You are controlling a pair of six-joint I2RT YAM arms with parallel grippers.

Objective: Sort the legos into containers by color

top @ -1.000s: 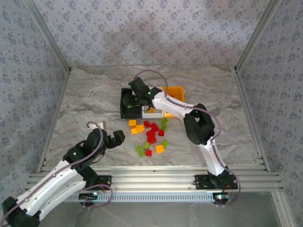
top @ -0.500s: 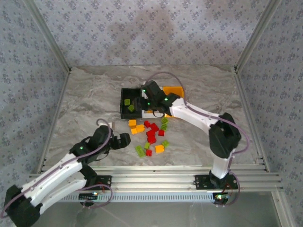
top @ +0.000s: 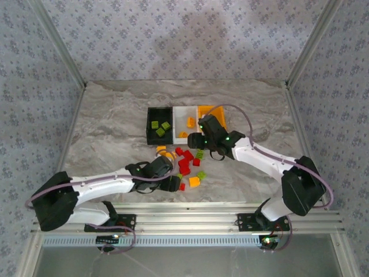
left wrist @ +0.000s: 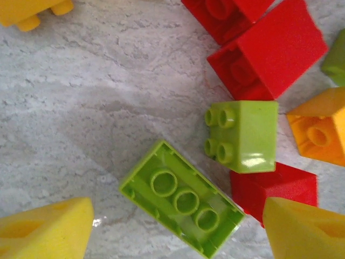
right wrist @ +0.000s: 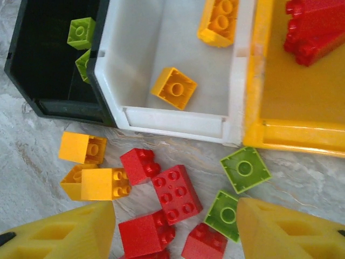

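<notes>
Left wrist view: the left tool (left wrist: 178, 218) has its yellow fingers apart on either side of a long lime green brick (left wrist: 180, 205), which lies hollow side up on the marble bench (left wrist: 81, 108). There is a gap at each finger, narrower on the right. Just beside it a square lime green brick (left wrist: 242, 135) lies on its side against red bricks (left wrist: 269, 54), with a yellow-orange brick (left wrist: 318, 132) at the right edge. In the right wrist view, the right tool (right wrist: 175, 216) is likewise spread and grips nothing, over loose bricks (right wrist: 177, 194) on the bench near the bins' front walls. The black bin (right wrist: 54, 105), white bin (right wrist: 172, 116) and orange-yellow bin (right wrist: 291, 137) stand in a row, sides touching. The black bin holds lime green pieces (right wrist: 81, 32), the white holds yellow-orange pieces (right wrist: 173, 87), and the orange-yellow holds red pieces (right wrist: 315, 27).
</notes>
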